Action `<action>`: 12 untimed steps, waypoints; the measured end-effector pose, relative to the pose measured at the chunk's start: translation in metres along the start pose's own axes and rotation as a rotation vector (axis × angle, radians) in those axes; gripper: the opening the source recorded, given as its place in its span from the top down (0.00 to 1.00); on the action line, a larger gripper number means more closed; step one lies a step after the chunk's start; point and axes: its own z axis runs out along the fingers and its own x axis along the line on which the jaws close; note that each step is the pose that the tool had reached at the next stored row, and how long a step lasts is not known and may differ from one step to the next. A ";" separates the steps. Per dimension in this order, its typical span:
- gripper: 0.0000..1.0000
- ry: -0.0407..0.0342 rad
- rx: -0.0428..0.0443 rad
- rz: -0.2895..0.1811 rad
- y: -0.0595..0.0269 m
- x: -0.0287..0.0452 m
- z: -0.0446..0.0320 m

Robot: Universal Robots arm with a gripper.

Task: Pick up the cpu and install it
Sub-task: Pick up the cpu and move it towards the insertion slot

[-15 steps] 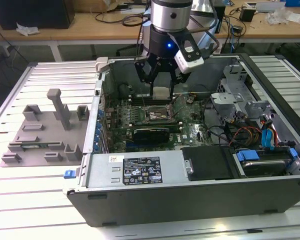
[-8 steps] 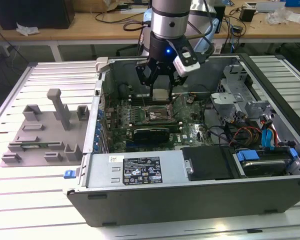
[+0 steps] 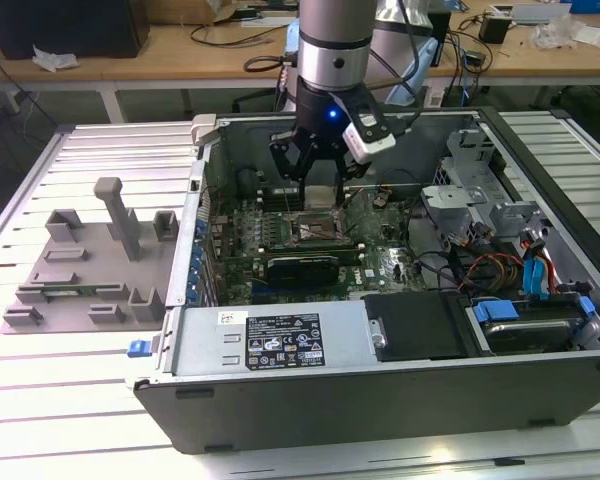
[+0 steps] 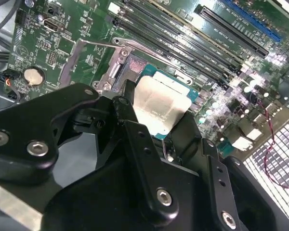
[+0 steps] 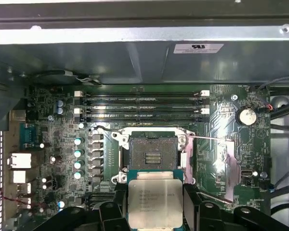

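Observation:
The cpu (image 5: 155, 203), a flat square chip with a silver-grey metal top, sits between the black fingers (image 5: 190, 202) of my gripper (image 3: 320, 182), which is shut on its two side edges. In the exterior view the gripper hangs inside the open computer case (image 3: 280, 345), just above the motherboard. The dark socket (image 5: 153, 153) lies open below, its metal frame and lever (image 5: 209, 140) swung aside, and the chip hovers a little off to one side of it. In the second wrist view the cpu (image 4: 160, 103) is close above the socket (image 4: 134, 66).
Memory slots (image 5: 142, 103) run beside the socket, and a black card (image 3: 302, 268) stands on its other side. A coin battery (image 5: 245, 116) and cables (image 3: 500, 268) lie toward the exterior view's right. A grey fixture tray (image 3: 90, 270) rests outside the case at the left.

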 end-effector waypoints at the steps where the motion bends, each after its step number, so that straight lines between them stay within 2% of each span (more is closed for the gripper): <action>1: 0.45 -0.0033 0.0001 0.000 0.0000 0.0009 0.0013; 5: 0.45 -0.0139 0.0002 -0.006 0.0017 0.0046 0.0077; 12: 0.45 -0.0207 0.0004 -0.018 0.0104 0.0057 0.0181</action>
